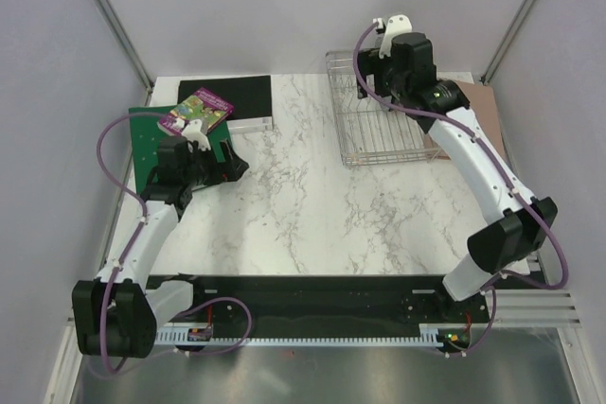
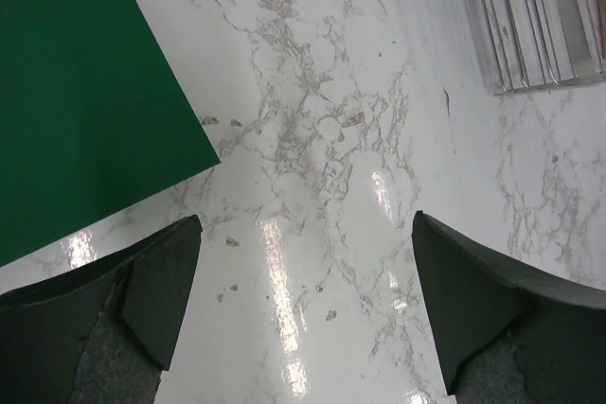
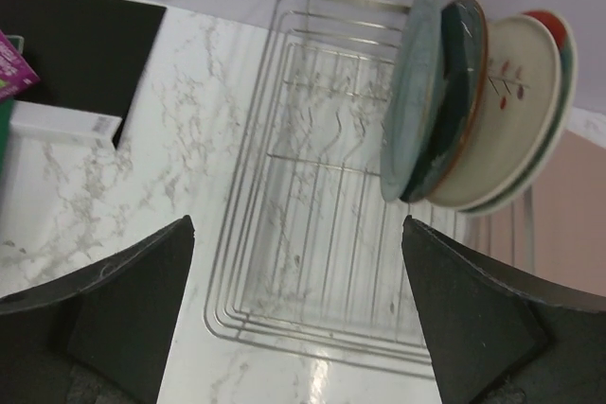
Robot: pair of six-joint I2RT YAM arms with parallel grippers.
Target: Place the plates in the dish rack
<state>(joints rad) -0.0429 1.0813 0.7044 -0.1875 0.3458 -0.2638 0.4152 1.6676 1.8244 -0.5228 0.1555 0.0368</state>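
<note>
Four plates stand on edge, packed close together, in the far right part of the dish rack (image 3: 312, 153), a wire basket at about 1 o'clock on the marble worktop (image 1: 303, 205). Seen from the right wrist, they run left to right: grey-green plate (image 3: 415, 92), dark teal plate (image 3: 457, 63), cream plate (image 3: 507, 101) with a twig motif, and red plate (image 3: 559, 30), of which only a rim shows. The right claw (image 3: 296, 234) hangs above the rack with its jaws spread wide and nothing between them. Over at 9 o'clock, the left claw (image 2: 305, 224) hovers above bare marble, equally wide and empty, just beside the edge of a green binder (image 2: 76, 92). A black mat (image 1: 224, 94) lies at 11 o'clock, at the worktop's far edge.
</note>
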